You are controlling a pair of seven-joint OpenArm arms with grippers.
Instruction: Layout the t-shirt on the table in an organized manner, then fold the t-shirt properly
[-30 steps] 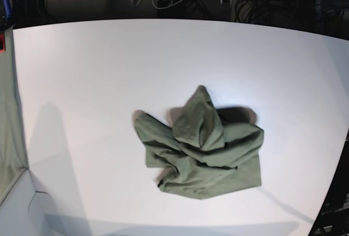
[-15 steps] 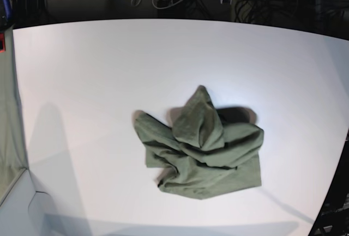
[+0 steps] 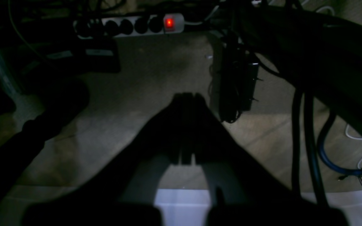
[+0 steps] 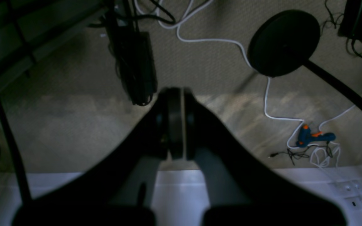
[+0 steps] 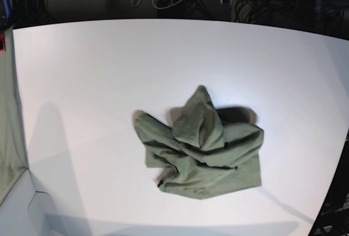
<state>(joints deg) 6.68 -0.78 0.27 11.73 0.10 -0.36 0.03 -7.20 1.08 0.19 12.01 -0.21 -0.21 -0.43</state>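
The t-shirt [image 5: 202, 146] lies crumpled right of centre on the table [image 5: 82, 72], unmoved over the last second, both grippers [image 3: 185, 100] [image 4: 176, 94] pinched together empty off the table's far edge, so laying out has not begun.

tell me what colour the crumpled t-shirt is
Plain olive green t-shirt, clearest in the base view.

The t-shirt [image 5: 202, 146] lies crumpled on the table [image 5: 98, 72] — right of centre, toward the near edge.

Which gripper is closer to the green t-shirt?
Left, slightly. The left gripper and right gripper both sit beyond the far edge of the table, away from the t-shirt, which lies toward the left gripper's side.
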